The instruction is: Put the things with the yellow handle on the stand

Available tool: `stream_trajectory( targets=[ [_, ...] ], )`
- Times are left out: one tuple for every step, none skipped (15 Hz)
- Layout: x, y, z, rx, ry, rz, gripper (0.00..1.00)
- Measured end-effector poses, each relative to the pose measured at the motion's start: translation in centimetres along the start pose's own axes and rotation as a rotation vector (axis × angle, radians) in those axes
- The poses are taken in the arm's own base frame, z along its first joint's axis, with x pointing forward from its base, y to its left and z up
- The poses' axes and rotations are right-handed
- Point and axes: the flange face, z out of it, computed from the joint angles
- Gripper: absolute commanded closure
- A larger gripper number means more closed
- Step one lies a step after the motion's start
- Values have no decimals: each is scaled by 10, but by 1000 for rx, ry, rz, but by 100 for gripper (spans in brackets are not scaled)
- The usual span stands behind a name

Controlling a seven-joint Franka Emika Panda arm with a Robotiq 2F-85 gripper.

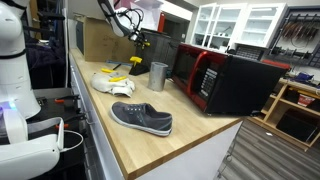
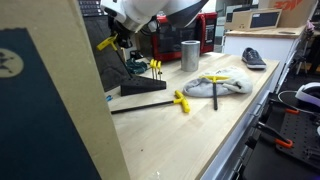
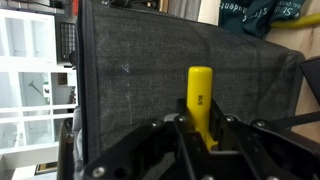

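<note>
Gripper [image 3: 200, 135], held high near the stand [image 2: 143, 87], clamps 1 yellow-handled tool [image 3: 200, 95].

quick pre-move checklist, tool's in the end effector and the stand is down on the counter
1. Held tool clamped in end effector: ok
2. Stand flat on counter: ok
3. Free slot on the stand: cannot tell
4. Held tool lined up over the stand: cannot tell
5. Cloth apart from the stand: ok
6. All yellow-handled tools placed: not ok, T-handle tool lies on the counter
</note>
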Motion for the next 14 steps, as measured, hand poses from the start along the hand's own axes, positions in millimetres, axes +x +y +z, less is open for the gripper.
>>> stream_trajectory(
  targets=[
    [1, -1, 0, 2, 1, -1, 94],
    [1, -2, 1, 3, 2, -1, 94],
    [1, -3, 1, 5, 2, -2, 94],
    [1, -3, 1, 6, 1, -2, 94],
    [1, -4, 2, 7, 1, -2, 94],
    [0, -4, 2, 7, 0, -2, 94],
    [-1, -5, 2, 8, -1, -2, 94],
    [-1, -5, 3, 9, -3, -2, 94],
    [-2, -6, 3, 11, -4, -2, 94],
    [-3, -7, 4, 13, -6, -3, 94],
    [-4, -8, 4, 15, -7, -4, 94],
    [-5, -10, 5, 18, -9, -5, 94],
    [-6, -11, 5, 20, -11, -5, 94],
    [-7, -11, 6, 21, -12, -5, 94]
  ],
)
